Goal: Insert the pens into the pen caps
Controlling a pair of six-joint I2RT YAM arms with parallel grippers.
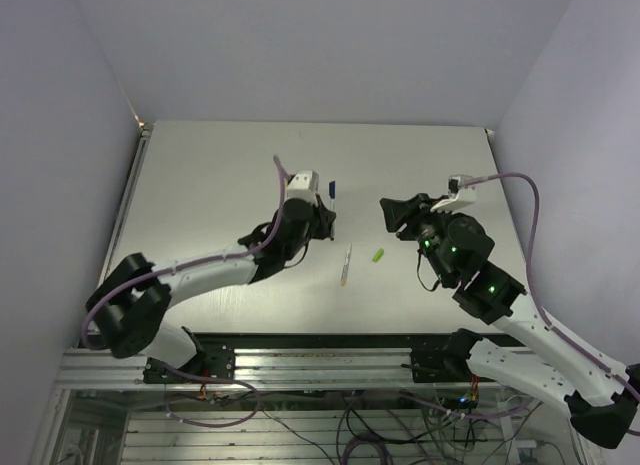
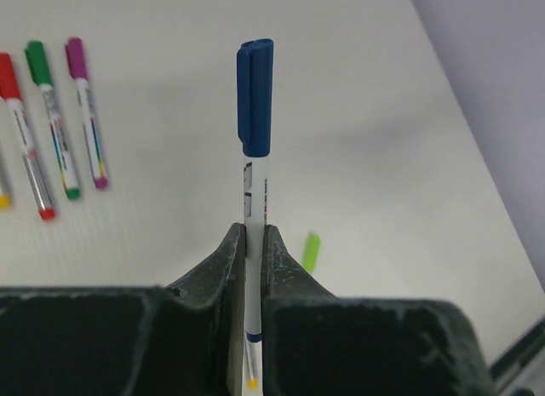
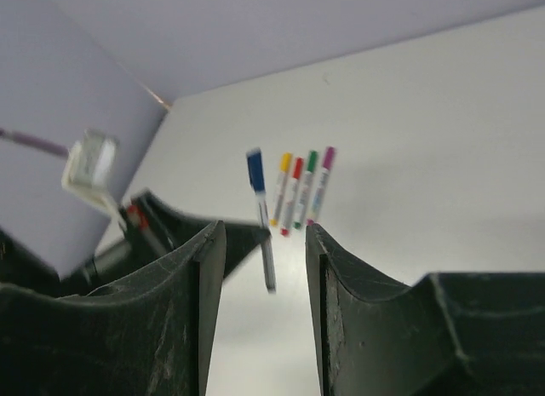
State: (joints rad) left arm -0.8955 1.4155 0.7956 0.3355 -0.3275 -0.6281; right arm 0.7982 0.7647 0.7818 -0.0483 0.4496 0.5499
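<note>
Farthest left on the pale bench (image 1: pixel 200 185), the left wrist view shows us capped silvery pens lying side by side: a red-capped pen (image 2: pixel 24 149), a dark-green-capped pen (image 2: pixel 53 123) and a magenta-capped pen (image 2: pixel 87 115). The right wrist view adds a yellow-capped pen (image 3: pixel 282 185) beside them. Next we find our left pincer (image 2: pixel 254 238) clamped narrowly on a silvery-white pen barrel (image 2: pixel 255 192) that wears a blue plastic cap (image 2: pixel 255 98) and is raised above the bench. To its right a bare silvery pen with a yellow end (image 1: pixel 347 265) lies loose on the bench, and just beside it is a stubby light green cap (image 1: pixel 378 254). Farthest right, our right pincer (image 1: pixel 390 213) hangs with its jaws parted, holding nothing.
</note>
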